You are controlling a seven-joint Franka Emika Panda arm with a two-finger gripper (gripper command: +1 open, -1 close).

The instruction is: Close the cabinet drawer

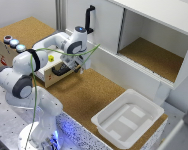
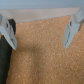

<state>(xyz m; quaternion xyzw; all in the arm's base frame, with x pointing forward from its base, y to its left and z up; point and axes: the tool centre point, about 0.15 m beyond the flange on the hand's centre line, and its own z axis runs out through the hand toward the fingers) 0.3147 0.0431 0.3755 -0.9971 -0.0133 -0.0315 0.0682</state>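
The cabinet drawer (image 1: 47,46) stands pulled out of the small cork-topped wooden box (image 1: 24,29). Its white inner walls show, with its plywood front (image 1: 48,76) and black bar handle (image 1: 59,71) facing the exterior view's right. My gripper (image 1: 72,64) hangs just in front of the drawer front, near the handle, and does not grip it. In the wrist view the gripper (image 2: 41,42) is open and empty. Its two fingers (image 2: 9,32) are spread over bare cork. A dark shape (image 2: 4,60) at the edge may be the handle.
A small yellow object (image 1: 51,58) lies in the drawer. A large white cupboard (image 1: 144,30) with a vertical black handle (image 1: 90,17) stands behind. A white plastic tub (image 1: 129,117) sits at the exterior view's lower right. Round knobs (image 1: 14,43) sit on the box.
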